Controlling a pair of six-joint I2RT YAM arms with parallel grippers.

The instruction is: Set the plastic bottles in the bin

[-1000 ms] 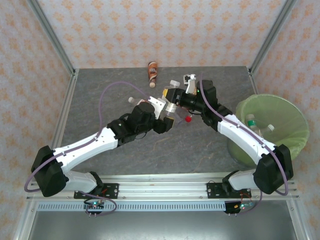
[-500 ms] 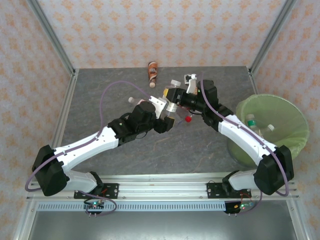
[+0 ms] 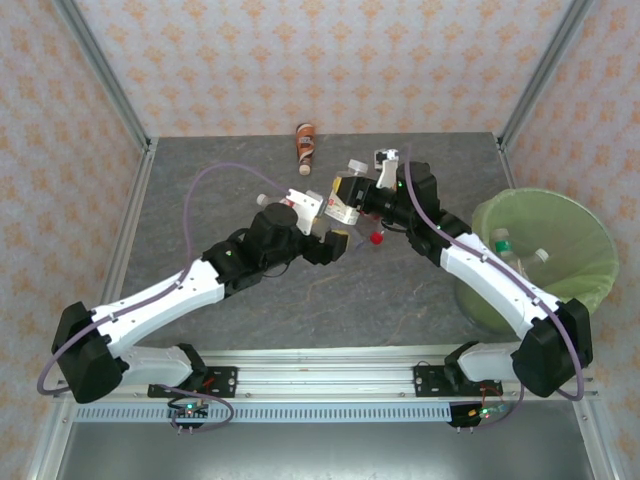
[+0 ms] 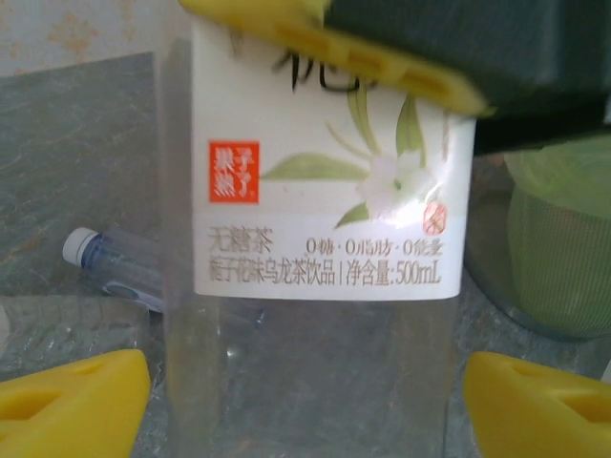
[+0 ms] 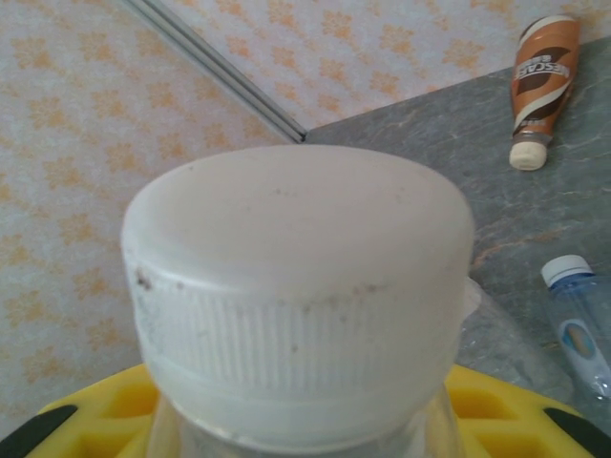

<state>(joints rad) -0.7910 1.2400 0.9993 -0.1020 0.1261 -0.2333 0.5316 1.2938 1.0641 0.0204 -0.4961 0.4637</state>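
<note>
Now the left end effector (image 4: 305, 405) has sprung wide, its yellow fingers (image 4: 72, 405) clear of the tea bottle (image 4: 315, 239) on both sides; right end effector (image 5: 296, 420) alone clamps it just below the cap (image 5: 296, 239), above mid-counter (image 3: 400, 300); handover looks complete, so the carry to the bin (image 3: 590, 265) can begin.

The clear bottle (image 4: 315, 382) close up wears a white label (image 4: 325, 191). On it is a red square with four white Chinese characters, 果子熟了 as best I can make out. Below that stand 无糖茶, then 0糖·0脂肪·0能量, and a longer line ending 净含量:500mL. The large black characters at the label's top are mostly hidden, and the small red seal at its right is too tiny to read. The brown bottle (image 5: 541, 72) carries white lettering along its side, seemingly NESCAFE. The blue label on the small bottle (image 5: 580, 339) is unreadable.
</note>
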